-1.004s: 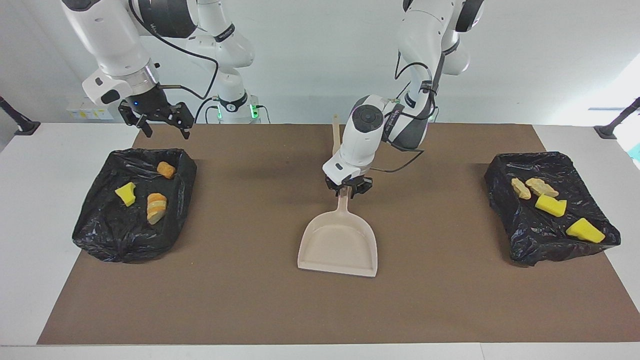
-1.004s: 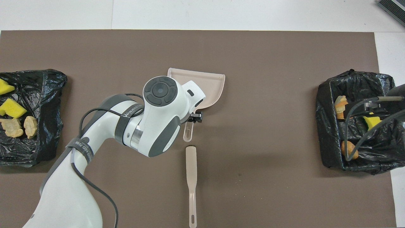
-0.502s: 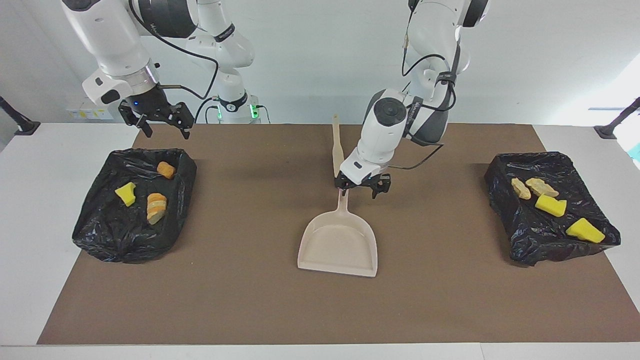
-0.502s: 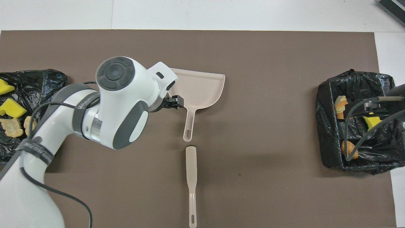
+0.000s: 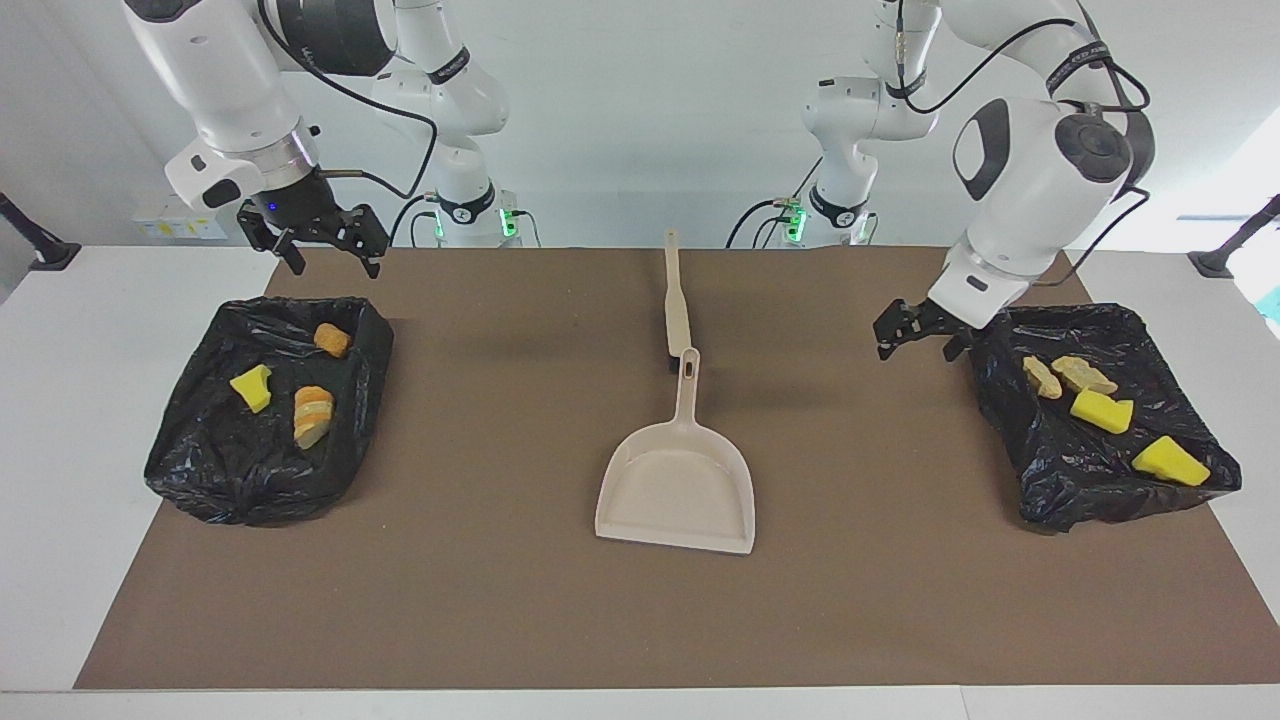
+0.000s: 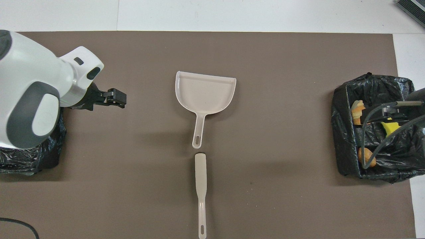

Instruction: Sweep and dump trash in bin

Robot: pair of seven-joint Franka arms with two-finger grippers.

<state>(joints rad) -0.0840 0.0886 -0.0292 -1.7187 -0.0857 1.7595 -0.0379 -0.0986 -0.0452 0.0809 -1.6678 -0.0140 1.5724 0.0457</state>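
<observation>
In the overhead view the left arm's white body covers most of the black bag-lined bin (image 6: 31,159) at the frame's left edge, hiding its scraps, and the right arm's cable crosses the other black bag-lined bin (image 6: 373,127) at the frame's right. In the facing view four yellow and beige trash scraps (image 5: 1100,408) lie in the bin at right, just beside the empty, open left end effector (image 5: 915,335), which has swung there from the beige plastic dustpan (image 5: 678,490) at centre. Three more scraps (image 5: 295,385) lie in the bin at left, under the open, empty right end effector (image 5: 325,245), which waits. The beige long-handled brush (image 5: 677,300) lies above the dustpan's handle on the brown mat (image 5: 480,600) of the table.
</observation>
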